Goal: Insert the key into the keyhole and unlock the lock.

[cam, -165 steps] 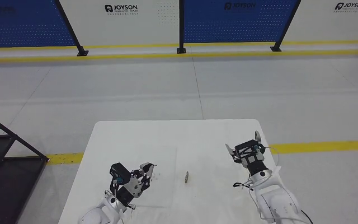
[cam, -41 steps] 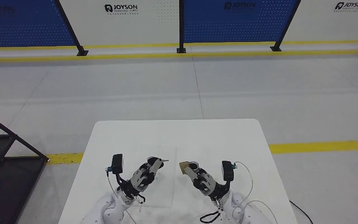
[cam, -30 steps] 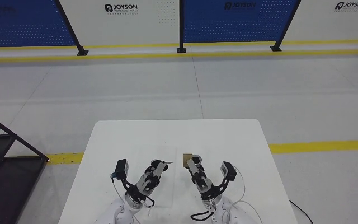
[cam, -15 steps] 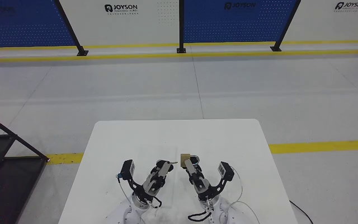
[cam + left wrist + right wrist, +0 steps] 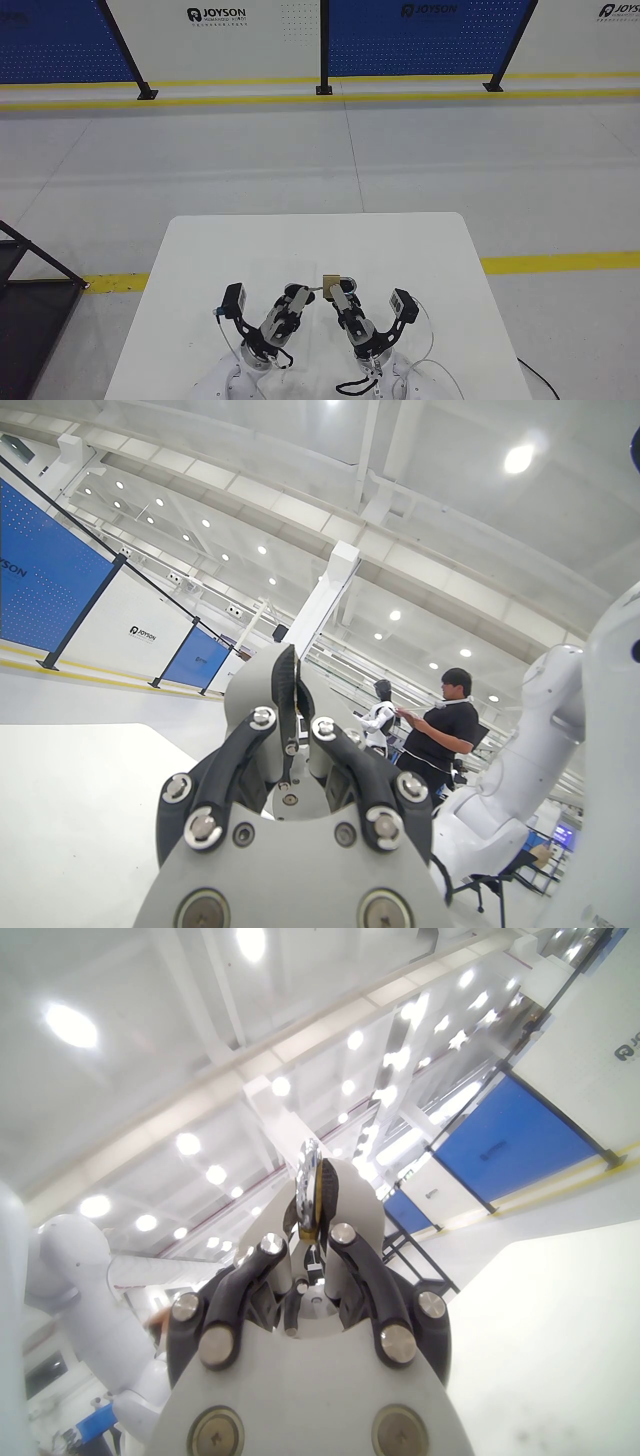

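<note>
Right claw (image 5: pixel 314 1202) pinches a brass padlock (image 5: pixel 306 1188) with chrome shackle; left claw (image 5: pixel 292 680) closed on, seemingly, a thin metal key (image 5: pixel 317 290).

Big robot test hall. Blue and white fence (image 5: pixel 420 35) along top of frame, yellow lines (image 5: pixel 250 101) on grey floor (image 5: pixel 450 160), high roof (image 5: pixel 450 525), many round lights (image 5: pixel 517 457), white table (image 5: pixel 310 245).
</note>
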Robot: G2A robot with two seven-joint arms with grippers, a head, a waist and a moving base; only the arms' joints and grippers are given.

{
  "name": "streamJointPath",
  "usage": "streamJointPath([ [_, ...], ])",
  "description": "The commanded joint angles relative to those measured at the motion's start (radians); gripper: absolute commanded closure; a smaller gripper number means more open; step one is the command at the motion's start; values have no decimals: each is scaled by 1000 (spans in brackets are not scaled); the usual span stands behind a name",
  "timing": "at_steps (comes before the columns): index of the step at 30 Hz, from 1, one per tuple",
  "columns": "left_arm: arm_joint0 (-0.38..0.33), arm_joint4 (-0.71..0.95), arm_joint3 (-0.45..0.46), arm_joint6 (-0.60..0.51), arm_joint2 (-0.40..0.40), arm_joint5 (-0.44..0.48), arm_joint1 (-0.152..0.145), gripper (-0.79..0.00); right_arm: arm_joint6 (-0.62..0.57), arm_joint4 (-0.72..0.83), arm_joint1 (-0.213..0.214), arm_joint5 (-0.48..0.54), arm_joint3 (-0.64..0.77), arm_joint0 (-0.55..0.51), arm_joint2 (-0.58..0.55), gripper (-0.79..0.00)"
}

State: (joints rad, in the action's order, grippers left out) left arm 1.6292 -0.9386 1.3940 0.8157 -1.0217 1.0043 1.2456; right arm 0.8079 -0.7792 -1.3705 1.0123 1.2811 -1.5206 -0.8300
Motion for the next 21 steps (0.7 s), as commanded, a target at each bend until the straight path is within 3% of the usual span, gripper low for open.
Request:
streamJointPath([
  [1, -2, -3, -5, 0, 1, 0, 2, 0, 0, 0, 0, 0, 0, 0, 0, 0],
  [9, -11, -12, -14, 6, 4, -6, 11, 0, -5, 1, 0, -5, 1, 0, 0, 0],
  [21, -13, -17, -20, -1, -13, -6, 15, 0, -159, 48, 9, -78, 67, -29, -41, 0],
])
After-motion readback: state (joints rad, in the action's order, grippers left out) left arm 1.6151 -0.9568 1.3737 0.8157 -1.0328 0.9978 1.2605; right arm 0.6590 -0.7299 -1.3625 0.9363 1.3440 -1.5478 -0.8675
